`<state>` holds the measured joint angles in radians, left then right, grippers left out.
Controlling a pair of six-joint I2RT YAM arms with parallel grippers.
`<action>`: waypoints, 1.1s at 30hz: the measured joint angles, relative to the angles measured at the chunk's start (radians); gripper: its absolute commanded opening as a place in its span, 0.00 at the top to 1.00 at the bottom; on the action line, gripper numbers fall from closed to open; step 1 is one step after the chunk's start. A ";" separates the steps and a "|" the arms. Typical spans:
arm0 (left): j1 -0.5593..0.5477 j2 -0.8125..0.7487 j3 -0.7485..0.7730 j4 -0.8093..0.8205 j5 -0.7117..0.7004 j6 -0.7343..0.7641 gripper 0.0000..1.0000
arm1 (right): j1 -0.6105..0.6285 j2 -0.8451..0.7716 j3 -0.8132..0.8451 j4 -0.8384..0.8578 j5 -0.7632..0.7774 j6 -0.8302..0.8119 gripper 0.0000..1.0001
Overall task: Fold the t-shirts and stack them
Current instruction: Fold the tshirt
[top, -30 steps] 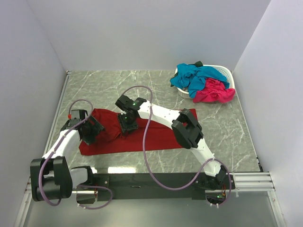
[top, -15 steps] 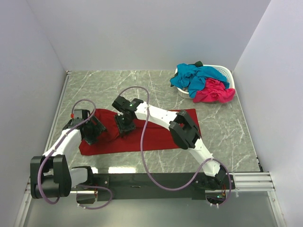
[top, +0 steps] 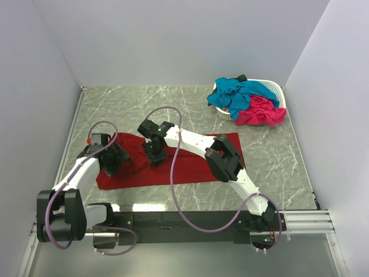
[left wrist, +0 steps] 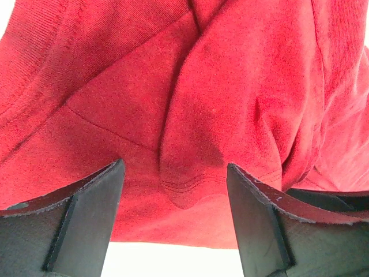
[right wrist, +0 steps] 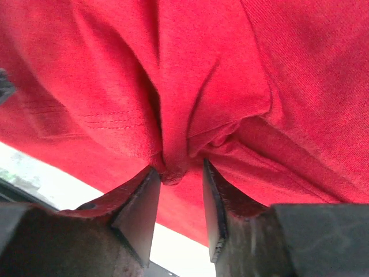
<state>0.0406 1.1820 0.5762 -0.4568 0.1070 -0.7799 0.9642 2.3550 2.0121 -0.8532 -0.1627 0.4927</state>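
Observation:
The dark red t-shirt lies spread on the table in front of the arms, bunched at its left part. My left gripper is down over the shirt's left end, and in the left wrist view its jaws stand wide apart with a hemmed fold of red cloth between them, not gripped. My right gripper is down on the shirt just right of it, and in the right wrist view it is closing on a ridge of red cloth. The teal-blue t-shirt and the hot pink t-shirt hang over the basket.
The white latticed basket stands at the back right corner by the right wall. White walls close in the marble table on three sides. The right arm's purple cable loops above the shirt.
My right gripper has moved slightly down on the shirt. The left gripper has stayed nearly in place.

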 measured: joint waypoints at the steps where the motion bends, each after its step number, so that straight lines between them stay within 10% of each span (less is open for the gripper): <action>1: -0.004 0.000 0.000 0.000 -0.001 0.000 0.23 | 0.000 0.000 -0.006 0.000 0.003 -0.001 0.61; 11: -0.023 0.000 0.000 0.000 -0.020 0.000 0.23 | -0.004 -0.014 -0.052 0.008 0.027 -0.011 0.65; 21: -0.032 0.000 0.000 0.000 -0.030 0.000 0.31 | -0.009 -0.032 -0.083 0.014 0.022 -0.031 1.00; 33: -0.135 0.001 0.000 -0.002 -0.076 -0.002 0.49 | -0.066 -0.068 -0.083 0.025 -0.080 0.008 1.00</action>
<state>-0.0944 1.1831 0.5762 -0.4583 0.0315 -0.7815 0.8986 2.2875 1.9293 -0.8284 -0.2432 0.5003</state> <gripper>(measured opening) 0.553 0.011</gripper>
